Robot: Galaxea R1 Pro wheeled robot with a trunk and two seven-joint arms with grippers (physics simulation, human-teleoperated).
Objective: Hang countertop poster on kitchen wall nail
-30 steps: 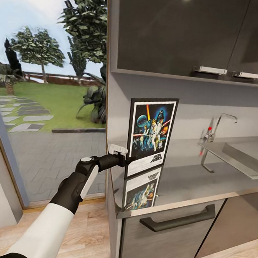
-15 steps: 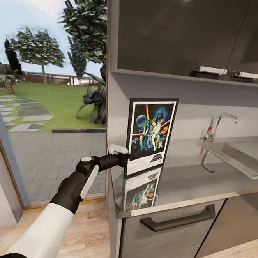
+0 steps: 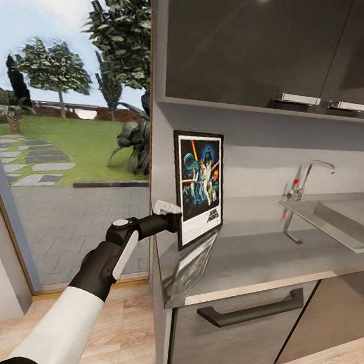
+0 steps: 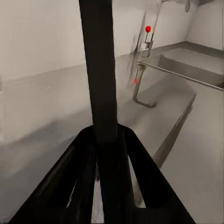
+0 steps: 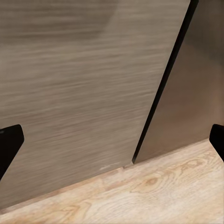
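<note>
From my head, my left gripper (image 3: 174, 224) is clamped on the left edge of the poster (image 3: 199, 186), upright on the countertop (image 3: 264, 250). My left wrist sees the edge (image 4: 100, 70) between closed fingers. My right wrist shows fingertips (image 5: 9, 144) apart before a cabinet front (image 5: 84, 84).

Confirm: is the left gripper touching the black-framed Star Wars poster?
Touching. In the left wrist view, the left gripper has both fingers closed on the black-framed Star Wars poster, its frame edge running up between them with no gap.
</note>
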